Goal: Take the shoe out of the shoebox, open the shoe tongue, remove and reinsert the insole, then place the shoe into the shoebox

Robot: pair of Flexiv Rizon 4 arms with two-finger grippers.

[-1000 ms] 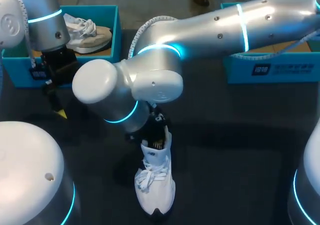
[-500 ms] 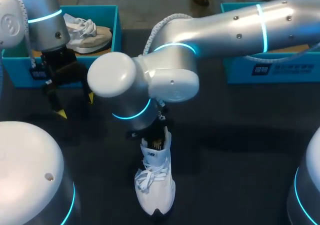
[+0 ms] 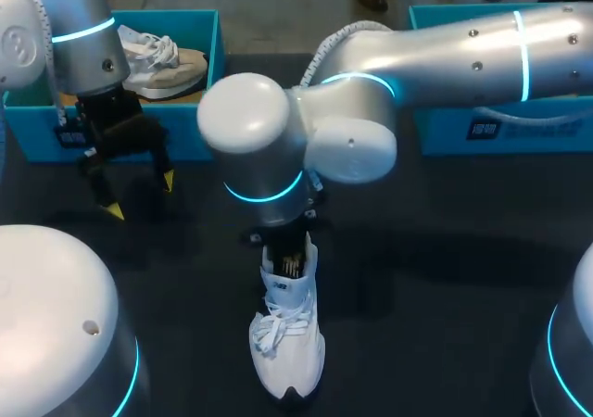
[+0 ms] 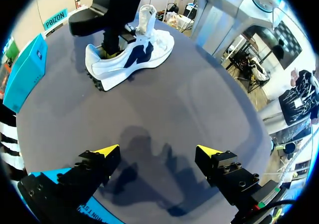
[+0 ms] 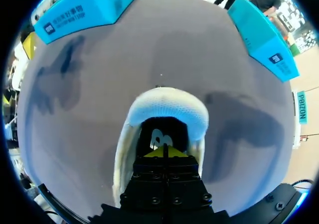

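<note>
White shoe (image 3: 287, 343) lies unmoved; right arm has swung rightward above it, right claw (image 5: 164, 153) pressed together inside the opening, probably at the insole (image 5: 158, 134); left claw (image 4: 157, 152) hangs spread.

A dark grey, smooth-topped desk (image 3: 454, 287) fills the head view. It looks close to black there and a paler slate grey in both wrist views. Light from above lays soft, blurred shadows across the top. In the left wrist view a lighter patch shows on the bare middle.
</note>
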